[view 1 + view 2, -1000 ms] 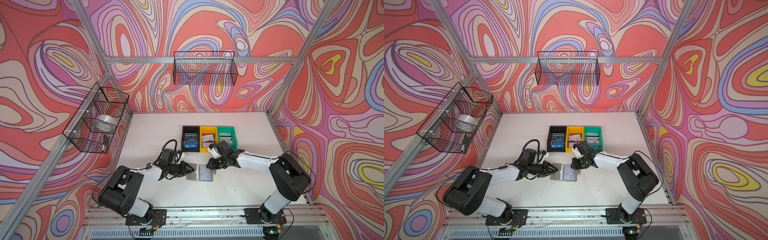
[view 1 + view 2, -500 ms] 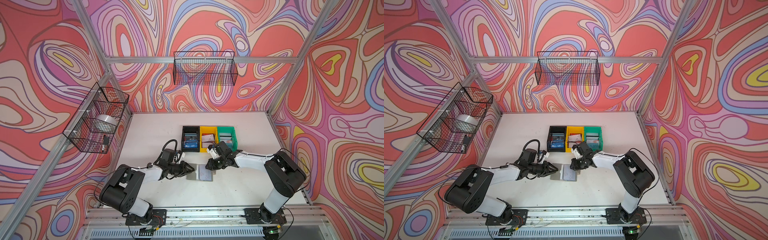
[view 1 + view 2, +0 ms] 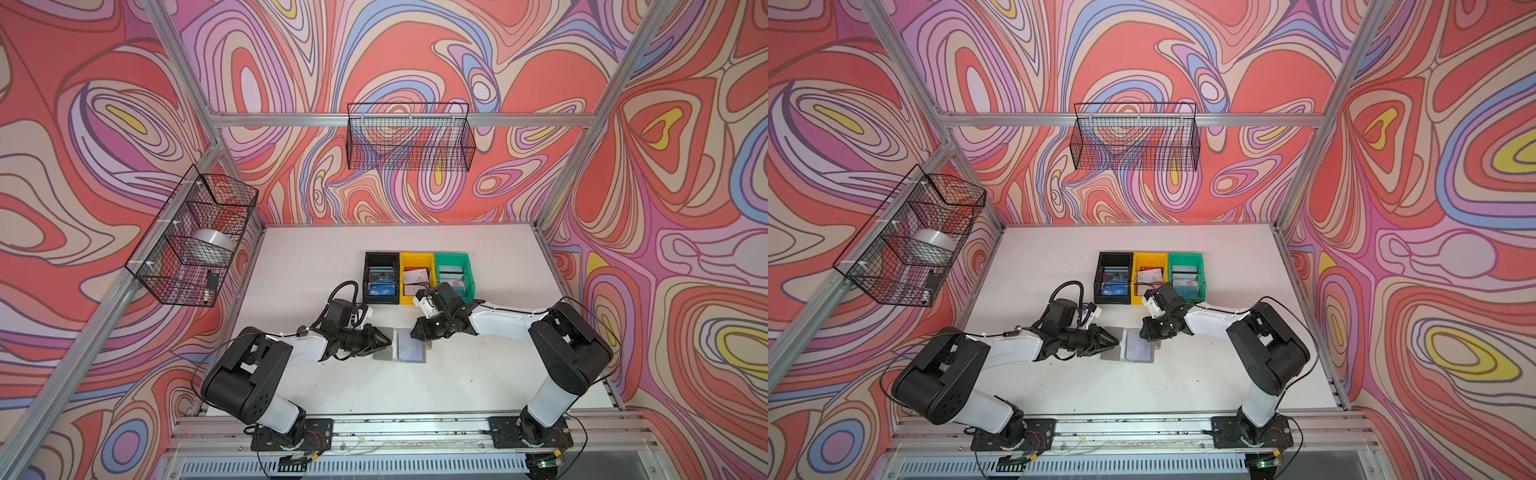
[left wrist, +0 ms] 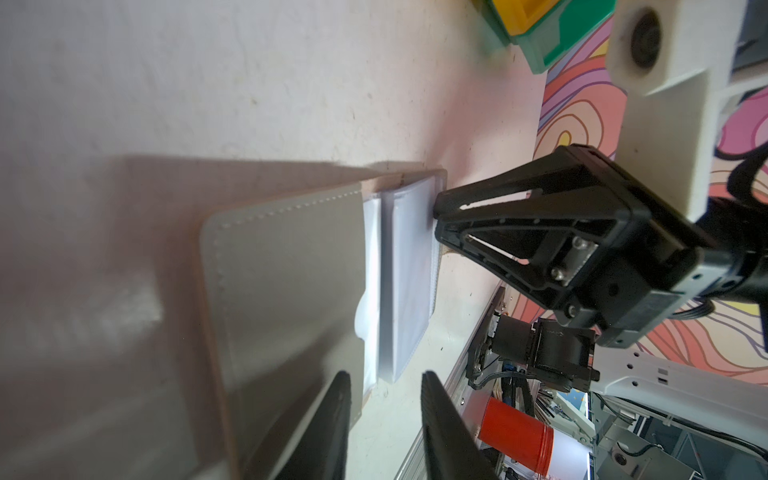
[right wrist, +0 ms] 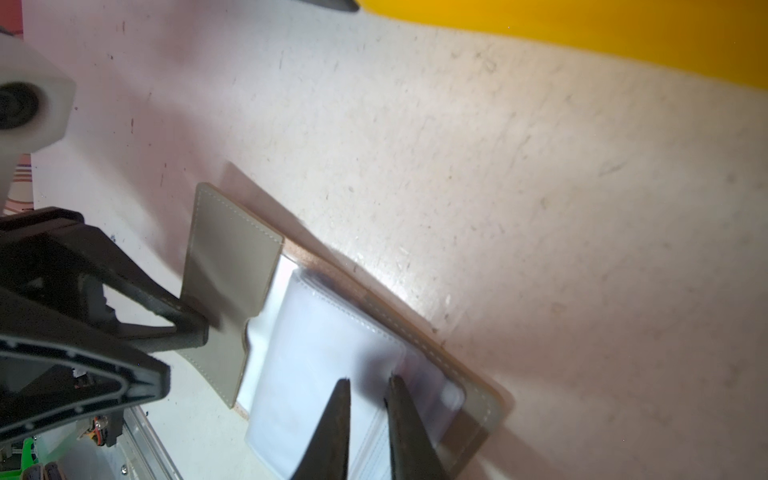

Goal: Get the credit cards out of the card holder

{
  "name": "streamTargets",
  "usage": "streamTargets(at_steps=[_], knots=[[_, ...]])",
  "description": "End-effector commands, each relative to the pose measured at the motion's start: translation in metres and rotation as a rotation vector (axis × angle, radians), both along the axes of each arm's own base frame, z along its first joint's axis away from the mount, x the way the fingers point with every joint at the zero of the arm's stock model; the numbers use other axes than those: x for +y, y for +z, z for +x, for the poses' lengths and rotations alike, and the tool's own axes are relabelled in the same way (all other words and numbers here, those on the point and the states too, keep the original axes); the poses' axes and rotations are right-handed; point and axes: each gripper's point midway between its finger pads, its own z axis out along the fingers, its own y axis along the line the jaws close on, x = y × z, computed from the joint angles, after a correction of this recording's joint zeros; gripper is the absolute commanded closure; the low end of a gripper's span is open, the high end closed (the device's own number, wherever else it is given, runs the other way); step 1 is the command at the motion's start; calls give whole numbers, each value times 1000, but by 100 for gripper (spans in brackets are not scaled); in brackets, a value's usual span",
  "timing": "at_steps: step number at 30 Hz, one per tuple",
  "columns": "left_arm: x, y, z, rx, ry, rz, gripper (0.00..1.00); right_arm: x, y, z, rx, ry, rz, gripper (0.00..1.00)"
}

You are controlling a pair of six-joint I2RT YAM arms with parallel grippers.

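The grey card holder (image 3: pixel 384 354) lies open on the white table in both top views (image 3: pixel 1112 353). Its clear sleeves (image 4: pixel 407 270) are fanned up from the spine, and a pale credit card (image 3: pixel 409 348) with faint red marks shows through the top sleeve. My left gripper (image 3: pixel 386 341) is open, and one finger (image 4: pixel 338 419) rests on the grey cover (image 4: pixel 282 291) while the other hangs over the table. My right gripper (image 5: pixel 368 395) stands open by a narrow gap. Its fingertips (image 4: pixel 440 216) are at the outer edge of the sleeves (image 5: pixel 332 353).
Black (image 3: pixel 381 255), yellow (image 3: pixel 417 257) and green (image 3: pixel 454 257) bins stand in a row just behind the holder. The yellow one holds white cards with red marks. Wire baskets hang on the back wall (image 3: pixel 409 137) and the left wall (image 3: pixel 195 232).
My right gripper has slid a little towards the holder's sleeves, and its gap has narrowed slightly. The left gripper and the holder have stayed put.
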Motion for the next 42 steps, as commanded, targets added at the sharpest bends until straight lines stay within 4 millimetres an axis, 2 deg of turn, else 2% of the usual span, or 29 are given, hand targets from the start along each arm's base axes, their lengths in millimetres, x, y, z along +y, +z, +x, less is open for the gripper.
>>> streamTargets(at_steps=[1, 5, 11, 16, 19, 20, 28, 42], knots=[[-6, 7, 5, -20, 0, -26, 68, 2, 14, 2, -22, 4, 15, 80], [-10, 8, 6, -20, -2, -33, 68, 3, 14, 2, -20, 8, 15, 80], [-17, 10, 7, -28, -14, -39, 68, 5, 3, 0, 10, 11, 17, 81], [-16, 8, 6, -23, -11, -38, 68, 8, -6, -1, 33, 18, 16, 81], [-16, 6, 5, -20, -10, -36, 68, 11, -5, -1, 32, 27, 23, 81], [-16, 6, 5, -20, -12, -35, 68, 11, -14, -3, 54, 27, 10, 81], [-15, -2, 4, -4, -14, -29, 68, 18, -10, -2, 50, 40, 22, 81], [-8, 13, 1, -29, -5, 4, 69, 44, -25, -13, 117, 90, 72, 82]])
